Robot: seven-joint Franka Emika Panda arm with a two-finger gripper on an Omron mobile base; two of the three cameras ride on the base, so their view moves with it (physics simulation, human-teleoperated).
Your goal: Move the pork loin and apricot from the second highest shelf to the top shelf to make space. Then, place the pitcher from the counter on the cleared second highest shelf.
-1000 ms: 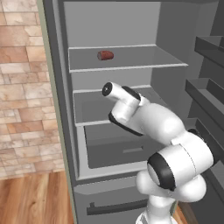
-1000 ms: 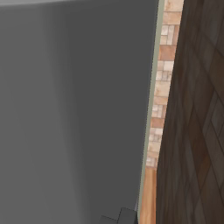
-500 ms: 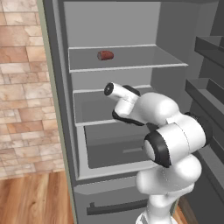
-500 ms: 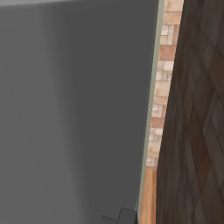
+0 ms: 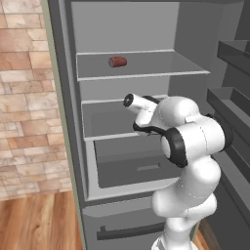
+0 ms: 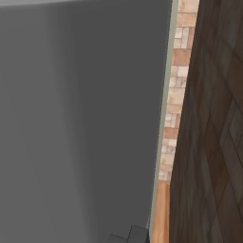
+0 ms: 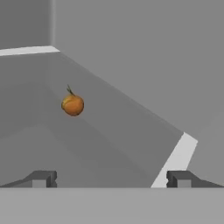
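The second shelf (image 7: 109, 144) stretched ahead of the gripper (image 7: 111, 178), whose fingers stood wide apart and empty. The loin (image 5: 117, 61) lay on the top shelf (image 5: 161, 63) above. The apricot (image 7: 72, 105) sat ahead, left of centre between the fingers.

Smooth matt orange skin on the apricot (image 7: 72, 105), lying on a flat, dull grey second highest shelf (image 7: 113, 131); brick wall (image 5: 24, 97) looks rough.

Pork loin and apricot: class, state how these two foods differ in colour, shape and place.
The pork loin is a reddish-brown stubby cylinder; the apricot is a round orange ball with a small stem. The pork loin lies on its side on the top shelf; the apricot sits on a grey shelf ahead of the open gripper. Both lie loose, untouched.
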